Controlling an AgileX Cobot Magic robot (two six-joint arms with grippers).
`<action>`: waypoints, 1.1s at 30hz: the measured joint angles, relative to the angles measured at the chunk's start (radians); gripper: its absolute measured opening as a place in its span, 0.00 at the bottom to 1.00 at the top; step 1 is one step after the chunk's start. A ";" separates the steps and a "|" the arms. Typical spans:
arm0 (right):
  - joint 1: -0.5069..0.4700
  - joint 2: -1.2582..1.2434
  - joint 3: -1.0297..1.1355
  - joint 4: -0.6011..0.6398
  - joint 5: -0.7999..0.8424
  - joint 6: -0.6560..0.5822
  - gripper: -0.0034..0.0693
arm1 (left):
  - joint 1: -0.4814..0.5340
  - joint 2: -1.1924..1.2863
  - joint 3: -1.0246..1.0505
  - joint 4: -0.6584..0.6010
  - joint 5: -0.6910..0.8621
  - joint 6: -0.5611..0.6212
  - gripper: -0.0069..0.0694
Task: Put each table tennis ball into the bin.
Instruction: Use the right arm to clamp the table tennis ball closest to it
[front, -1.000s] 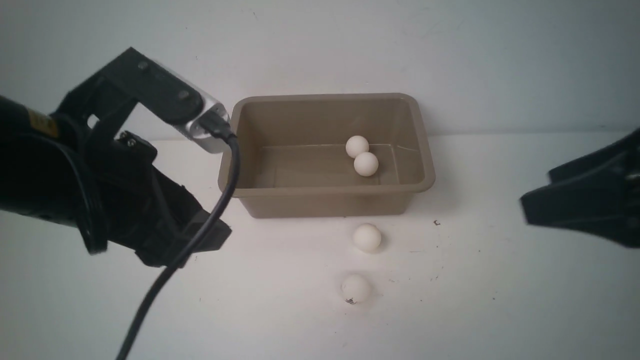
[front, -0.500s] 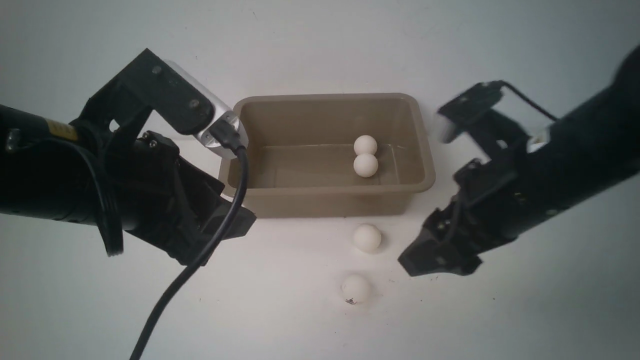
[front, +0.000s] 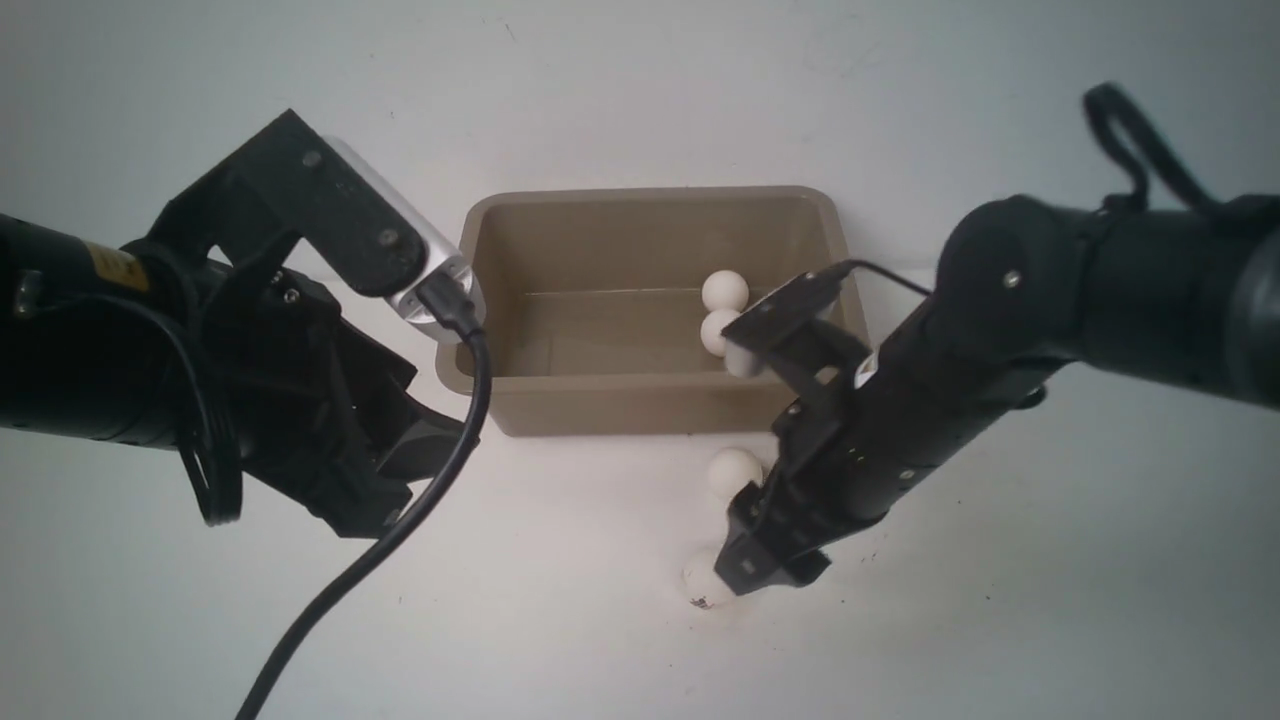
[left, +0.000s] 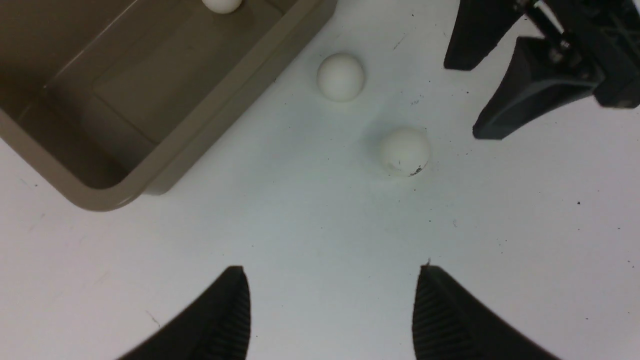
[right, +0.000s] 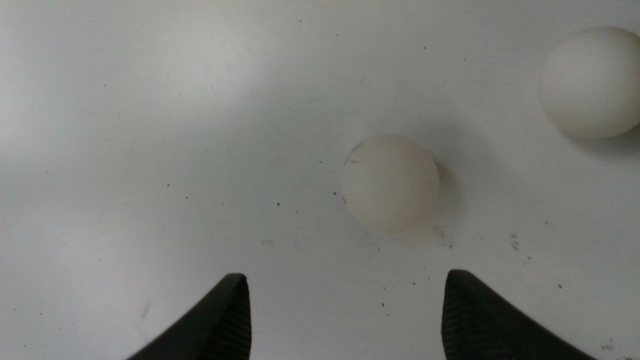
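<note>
Two table tennis balls lie inside the taupe bin (front: 655, 408), near its right wall: the farther ball (front: 724, 290) and the nearer ball (front: 714, 330), which touch each other. The right arm covers a small part of the nearer ball in the front view.

The other two balls are on the white table (front: 1000, 600) in front of the bin. The plain ball (front: 733, 470) is near the bin's front wall, and the marked ball (front: 698, 585), with a small dark print, is closer to the robot.

The right gripper (front: 765, 565) hangs low at the marked ball and hides part of it. Its jaws are apart and hold nothing. In the right wrist view the marked ball lies ahead of the fingertips, not between them.

The left gripper (front: 400, 480) is left of the bin, above the table and apart from both balls. Its jaws are also apart and empty.
</note>
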 joint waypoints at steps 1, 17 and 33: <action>0.017 0.025 -0.013 0.001 -0.011 -0.002 0.68 | 0.000 0.000 0.000 0.000 0.000 0.000 0.61; 0.032 0.157 -0.115 -0.093 -0.033 0.055 0.68 | 0.000 0.000 0.000 0.000 0.000 -0.003 0.61; 0.032 0.213 -0.120 -0.094 -0.066 0.062 0.69 | 0.000 0.000 0.000 0.001 0.000 -0.004 0.61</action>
